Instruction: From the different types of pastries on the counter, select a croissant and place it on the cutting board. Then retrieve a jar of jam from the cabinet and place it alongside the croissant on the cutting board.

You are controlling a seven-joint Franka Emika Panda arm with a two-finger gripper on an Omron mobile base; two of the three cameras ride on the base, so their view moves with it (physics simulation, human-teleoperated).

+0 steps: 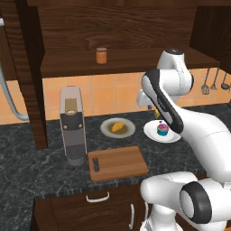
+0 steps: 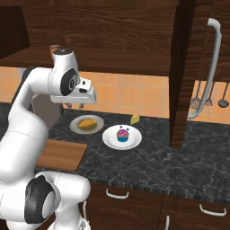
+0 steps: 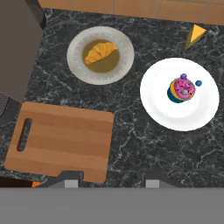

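On the dark marbled tabletop [image 1: 27, 158] of a simulated kitchen, a golden croissant [image 3: 100, 52] lies on a small grey plate [image 3: 76, 65], just beyond the far edge of the wooden cutting board [image 3: 65, 140], whose dark slot handle sits at one short end. The board is bare. Beside the grey plate, a pink-frosted cupcake [image 3: 182, 89] in a blue wrapper stands on a white plate [image 3: 157, 100], near but apart from the croissant's dish. A small yellow wedge [image 3: 194, 35] rests at the foot of the orange tiled wall [image 1: 113, 92], behind the white plate.

The robot's claw [image 2: 75, 105] hangs open and empty high above the two plates, its fingertips spread apart, touching neither pastry. Seen from the hand camera, the croissant, cupcake and board all lie well below.

A tall grey coffee machine [image 1: 72, 126] stands just beside the handle end of the board. Up in the open dark wood cabinet [image 1: 135, 27], the orange-brown jar of jam [image 1: 101, 55] stands upright on the wide shelf, above and behind the coffee machine. Kitchen utensils [image 1: 212, 83] hang against the tiles off to the right.
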